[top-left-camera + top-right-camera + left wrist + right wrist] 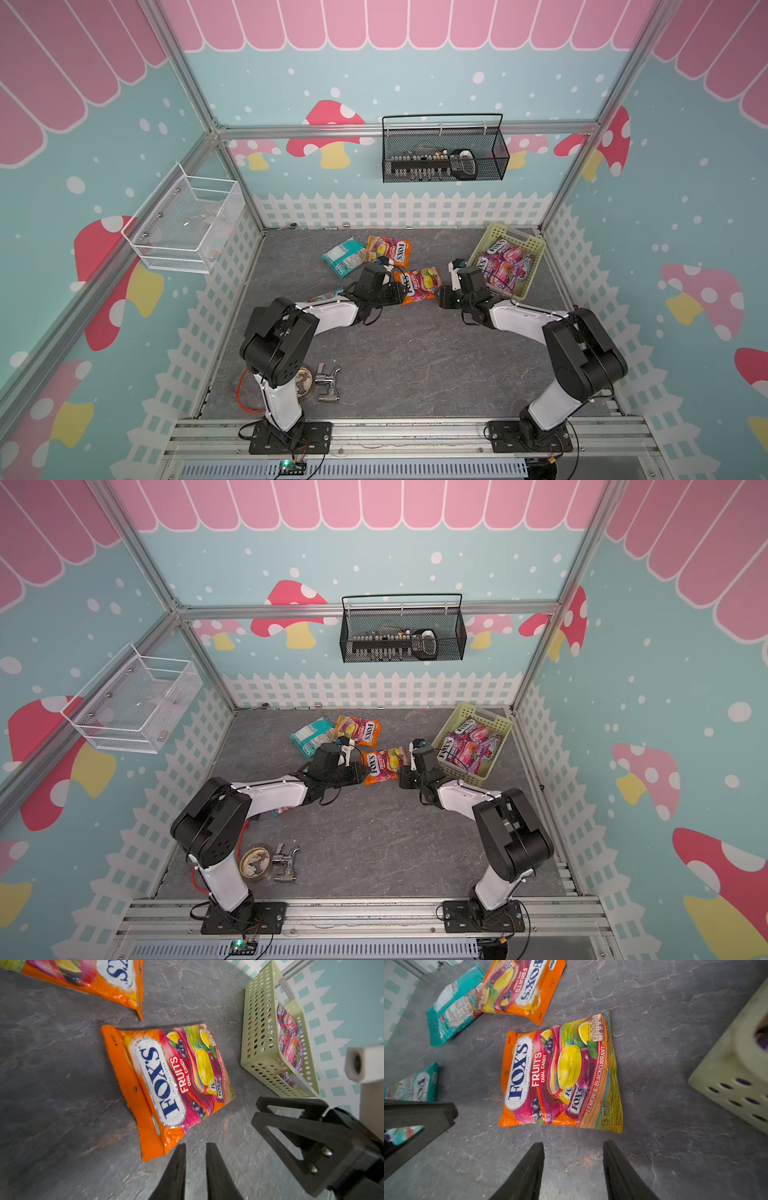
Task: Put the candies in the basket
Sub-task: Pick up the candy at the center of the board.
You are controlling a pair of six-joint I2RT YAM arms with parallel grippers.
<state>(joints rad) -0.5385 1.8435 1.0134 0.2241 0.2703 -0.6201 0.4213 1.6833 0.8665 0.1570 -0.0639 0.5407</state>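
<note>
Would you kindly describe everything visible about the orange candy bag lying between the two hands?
The orange candy bag is a flat, glossy pouch printed FOX'S Fruits Oval Candy, Lemon & Blackcurrant, with fruit pictures and serrated seams. It lies face up on the grey table, clear of the basket. The left hand sits by one corner; it is not touching the bag.

table: dark grey, marbled with pale veins.
basket: pale yellow-green, walls pierced with rows of round holes.
purple bags, inside basket: purple, pink fruit print, white logo ovals.
near orange bag, just beside basket: orange, white oval with navy lettering, yellow and magenta candy art, rainbow stripes.
far orange bag, farther from basket: same scheme.
teal bag, farthest from basket: teal, white label panel.
walls: teal, white spots, red-pink mushrooms, pink scallops.
</note>
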